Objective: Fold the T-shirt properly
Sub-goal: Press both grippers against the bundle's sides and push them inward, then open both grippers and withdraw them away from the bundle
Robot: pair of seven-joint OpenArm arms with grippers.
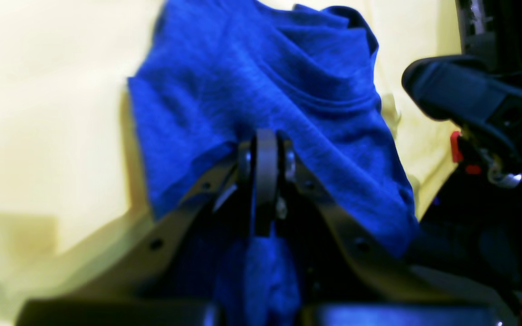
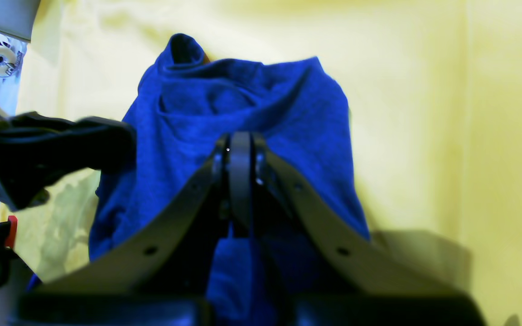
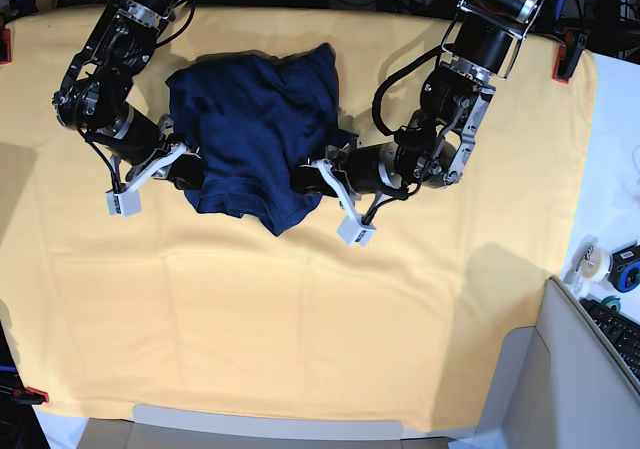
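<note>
A navy T-shirt lies bunched on a surface draped in a pale yellow cloth, toward the cloth's far edge and about midway across it. Both arms reach in from the shirt's two sides along its near edge.

The left claw is clenched on a fold of shirt, fabric bulging around its tips and trailing down behind them. The right claw is likewise pinched shut on the opposite side of the shirt, blue knit gathered at its tips.

The shirt looks soft, light and limp: it drapes in loose ridges, sags between the two holds and will not keep a shape by itself. It seems grippy rather than slick and in no way fragile. The best holds are probably doubled edges such as hem, shoulder seams or cuffs, pinched through both layers, so one layer does not slide away.
</note>
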